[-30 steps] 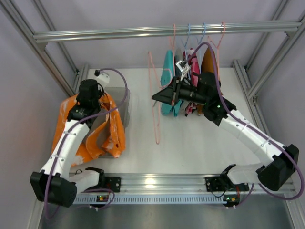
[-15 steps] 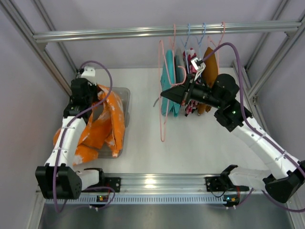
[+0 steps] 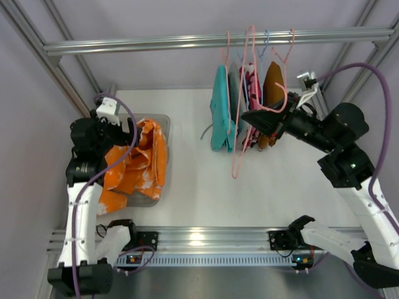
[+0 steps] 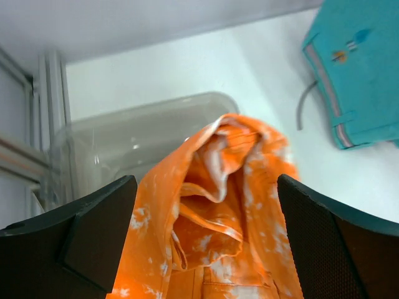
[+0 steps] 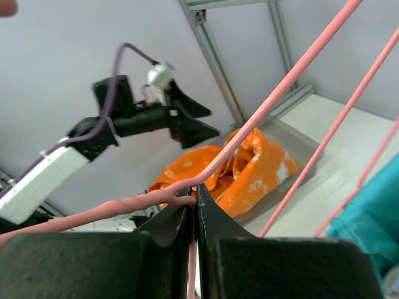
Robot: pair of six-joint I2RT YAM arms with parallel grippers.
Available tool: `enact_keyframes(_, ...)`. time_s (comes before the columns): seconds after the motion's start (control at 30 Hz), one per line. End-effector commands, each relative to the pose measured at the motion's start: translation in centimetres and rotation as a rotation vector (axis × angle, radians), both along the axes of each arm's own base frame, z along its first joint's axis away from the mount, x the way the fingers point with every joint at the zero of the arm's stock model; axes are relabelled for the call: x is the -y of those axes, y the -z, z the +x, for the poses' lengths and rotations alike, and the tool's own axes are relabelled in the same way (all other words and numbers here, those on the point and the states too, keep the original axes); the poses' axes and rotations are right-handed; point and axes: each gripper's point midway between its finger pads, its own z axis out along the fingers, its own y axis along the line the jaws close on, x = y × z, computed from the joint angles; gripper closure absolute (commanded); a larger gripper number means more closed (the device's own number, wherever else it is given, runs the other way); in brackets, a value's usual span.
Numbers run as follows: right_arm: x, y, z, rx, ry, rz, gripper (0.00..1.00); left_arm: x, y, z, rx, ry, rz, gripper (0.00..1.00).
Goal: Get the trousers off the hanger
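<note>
The orange, white-blotched trousers lie crumpled in a clear bin at the left, off the hanger. Just above and left of the heap, my left gripper is open, with nothing held. In the left wrist view the trousers lie below the gap of the gripper, touching neither finger. My right gripper is shut on the bare pink hanger, which it holds up by the rail. The right wrist view shows the gripper pinching the hanger at its twisted neck, with the trousers far behind.
A metal rail crosses the back. On it hang a teal garment, a brown-orange garment and other clothes on pink and light blue hangers. Frame posts stand along both sides of the white table.
My left gripper opened and let go of the trousers, which dropped into the bin, and its fingers swung right. My right arm carried the hanger up and right toward the rail.
</note>
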Motion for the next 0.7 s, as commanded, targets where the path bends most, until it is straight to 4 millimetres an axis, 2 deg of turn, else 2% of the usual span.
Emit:
enact_keyframes(0.0,2.8,-1.5,-1.4,0.079,0.072,-0.030,1.00,2.5,-4.0,-2.8,0.066,0.157,0.008,0.01)
enact_keyframes(0.07,4.2,-1.4,-2.0,0.100,0.119,-0.063,1.00,3.2,-6.1,-4.0,0.111,0.201,0.024,0.01)
enact_keyframes(0.23,7.6,0.0,-3.1,0.098,0.243,-0.144,1.00,5.1,-8.5,-6.1,0.180,0.331,0.030,0.01)
enact_keyframes(0.3,9.4,-0.2,-3.8,0.122,0.321,-0.158,1.00,6.4,-9.2,-6.9,0.200,0.411,0.008,0.01)
enact_keyframes(0.53,14.3,0.4,-5.8,0.143,0.536,-0.281,1.00,7.2,-10.6,-6.1,0.211,0.472,0.001,0.01)
enact_keyframes(0.67,15.1,3.0,-6.4,0.065,0.556,-0.357,1.00,7.6,-11.3,-5.8,0.240,0.501,-0.005,0.01)
